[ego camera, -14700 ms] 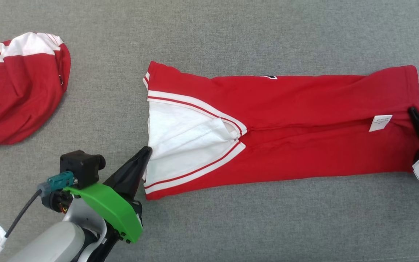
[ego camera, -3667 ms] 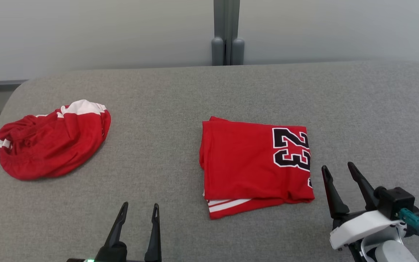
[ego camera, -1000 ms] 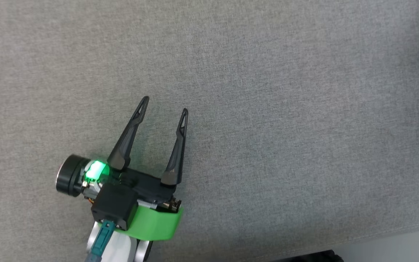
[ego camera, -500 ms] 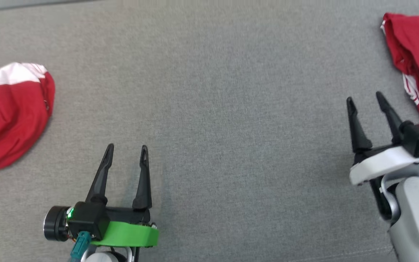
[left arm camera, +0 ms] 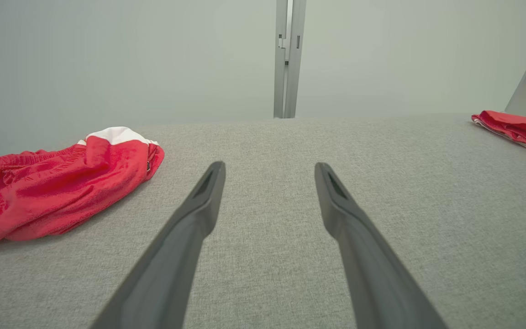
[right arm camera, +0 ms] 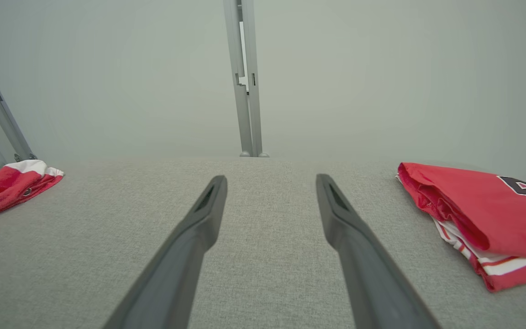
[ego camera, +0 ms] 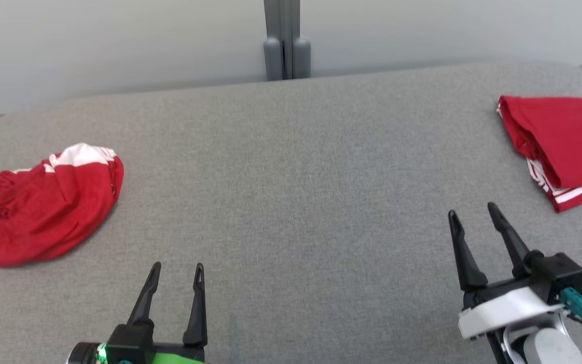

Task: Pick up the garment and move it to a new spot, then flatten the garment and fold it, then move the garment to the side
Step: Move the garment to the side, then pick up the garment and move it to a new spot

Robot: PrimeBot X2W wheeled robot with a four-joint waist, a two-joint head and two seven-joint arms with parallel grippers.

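left pincer (ego camera: 177, 265): fingers spread wide with nothing between them, low over bare grey fabric near the front edge.
right pincer (ego camera: 472, 209): also wide open and empty, near the folded garment but clear of it.
folded garment (ego camera: 564, 146): red jersey with dark numerals, lying flat at the far right of the counter (ego camera: 291, 177). White-striped under-layers peek out at its near edge.
crumpled garment (ego camera: 38, 207): red-and-white heap at the far left, well apart from both pincers.
stage: the fold and the move aside look done.
risk, stack: the under-layers are not flush, so a brush from the right fingers as that arm swings could drag them out and spoil the fold.
risk, edge: the jersey lies close to the counter's rounded right end, and any further push that way could slide it off.
risk, heap: a one-point pinch on the heap would likely lift it bunched and twisted.
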